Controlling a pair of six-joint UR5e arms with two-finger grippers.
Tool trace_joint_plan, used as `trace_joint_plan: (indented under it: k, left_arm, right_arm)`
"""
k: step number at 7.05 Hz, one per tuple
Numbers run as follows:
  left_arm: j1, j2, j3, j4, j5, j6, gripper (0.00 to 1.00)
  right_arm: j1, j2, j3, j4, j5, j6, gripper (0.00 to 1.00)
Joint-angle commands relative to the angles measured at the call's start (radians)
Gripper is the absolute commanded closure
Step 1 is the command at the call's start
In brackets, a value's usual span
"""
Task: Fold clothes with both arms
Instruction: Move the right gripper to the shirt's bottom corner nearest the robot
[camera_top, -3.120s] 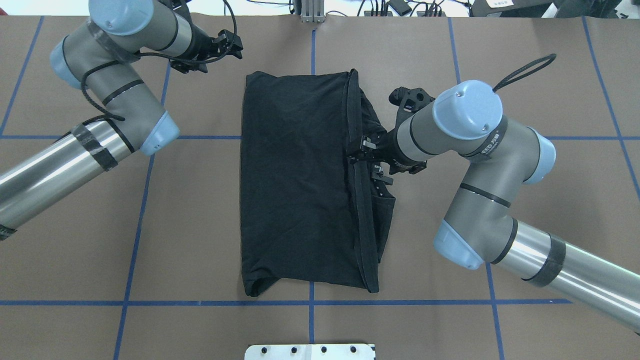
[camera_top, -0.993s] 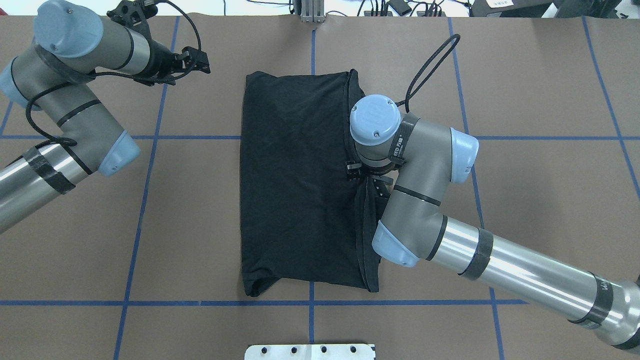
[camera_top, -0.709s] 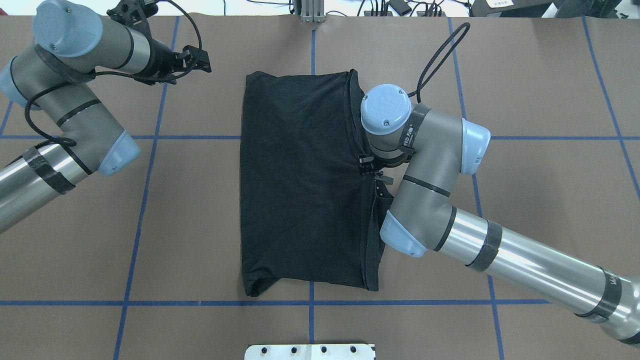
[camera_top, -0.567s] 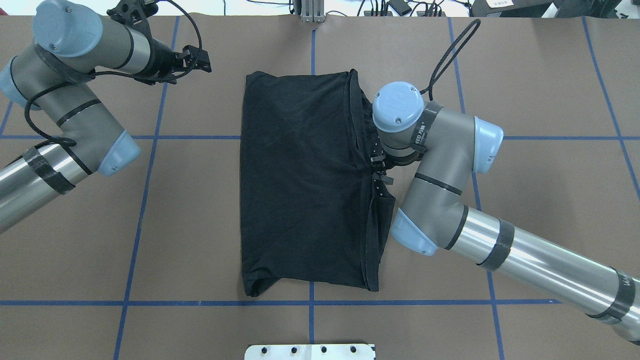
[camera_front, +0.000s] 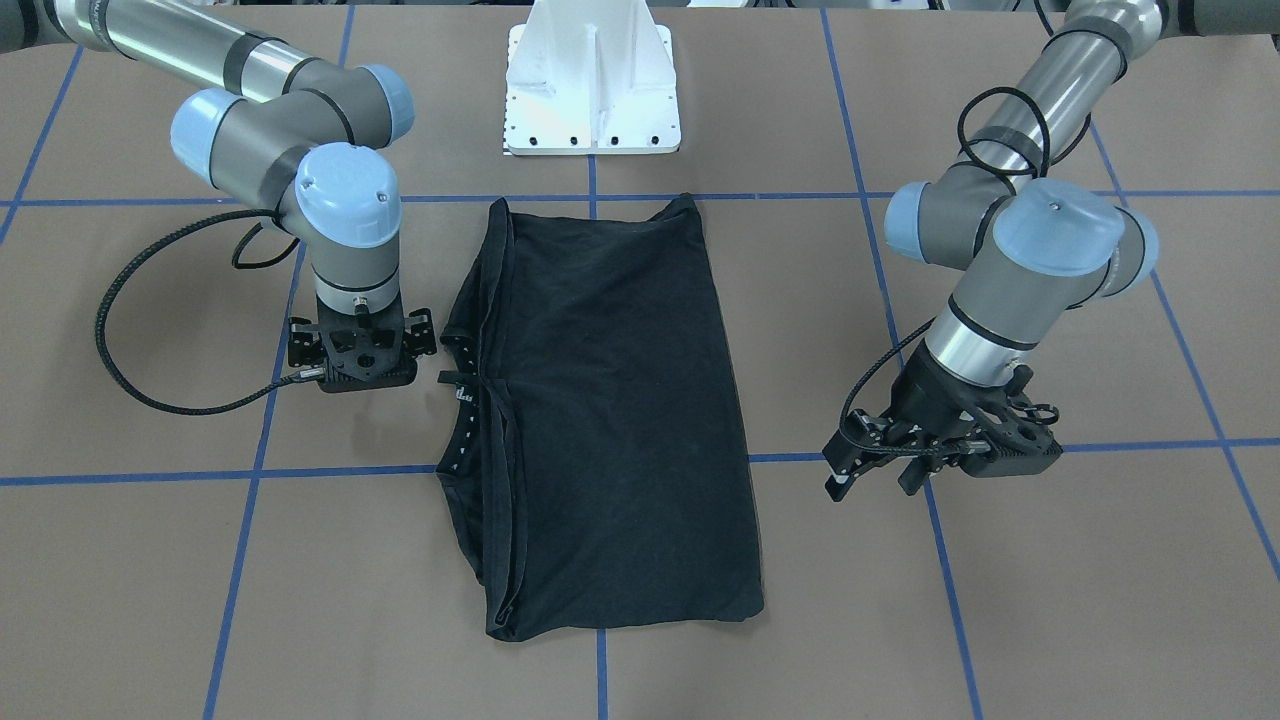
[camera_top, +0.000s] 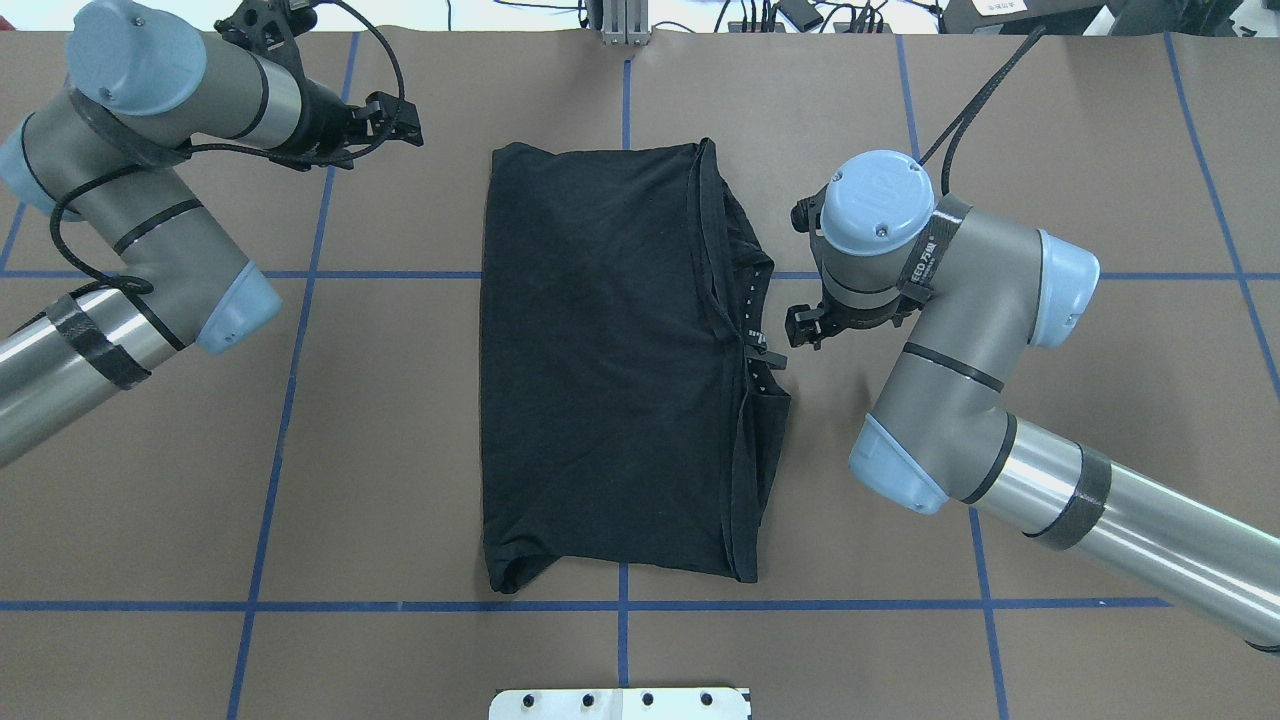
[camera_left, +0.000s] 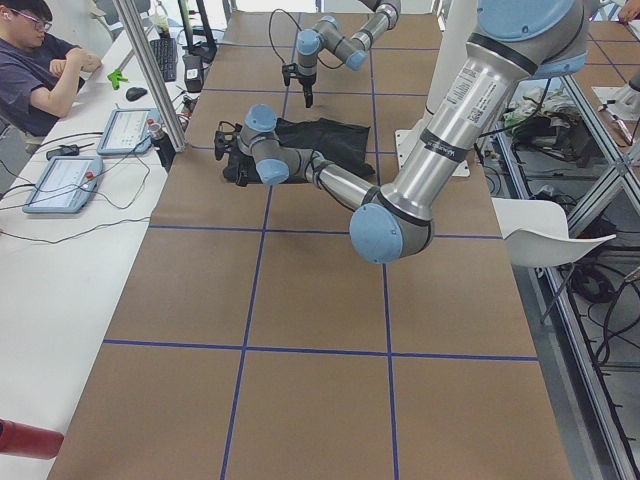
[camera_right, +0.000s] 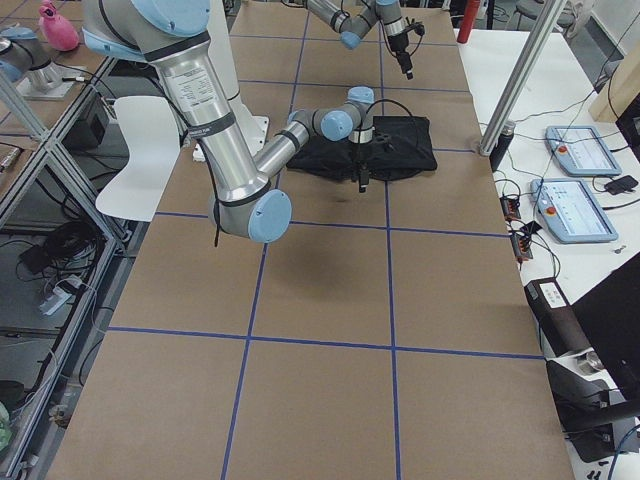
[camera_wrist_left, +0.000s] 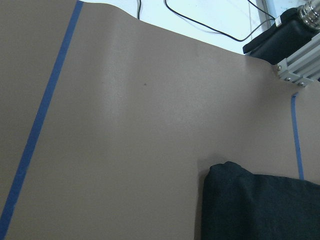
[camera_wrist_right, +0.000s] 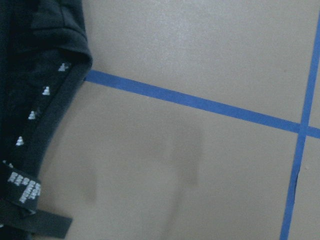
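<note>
While the left claw and right claw hang released, the black cotton T-shirt lies unpinned. Its ragged layered edge, just beside the right claw, may bunch in the next fold.

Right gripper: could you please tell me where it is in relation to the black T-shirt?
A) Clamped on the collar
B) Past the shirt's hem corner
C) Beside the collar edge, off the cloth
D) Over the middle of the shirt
C: in the front-facing view the right gripper hangs over bare table beside the collar edge of the black T-shirt, with a strip of table showing between them.
</note>
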Motion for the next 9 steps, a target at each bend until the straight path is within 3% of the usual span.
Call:
trace_joint_plan:
  k: [1, 2, 4, 6, 8, 9]
  left_arm:
    - [0.000, 0.001, -0.001, 0.000, -0.001, 0.001, 0.00]
    - [0.000, 0.001, -0.001, 0.000, -0.003, 0.001, 0.00]
    - [-0.001, 0.007, -0.001, 0.000, -0.003, 0.000, 0.00]
    - [0.000, 0.022, -0.002, -0.002, -0.004, 0.000, 0.00]
    - [0.000, 0.022, -0.002, -0.003, -0.004, 0.001, 0.00]
    - [0.002, 0.021, -0.002, -0.003, -0.004, 0.000, 0.00]
  right_arm:
    - [-0.054, 0.008, 0.062, 0.000, 0.039, 0.081, 0.00]
    - [-0.069, 0.010, 0.103, 0.000, 0.112, 0.156, 0.00]
    - [-0.153, 0.011, 0.162, -0.036, 0.132, 0.250, 0.00]
    - [-0.264, 0.098, 0.168, -0.212, 0.114, 0.275, 0.00]
    - [-0.334, 0.106, 0.135, -0.222, 0.030, 0.275, 0.02]
    - [-0.336, 0.106, 0.109, -0.221, 0.021, 0.270, 0.08]
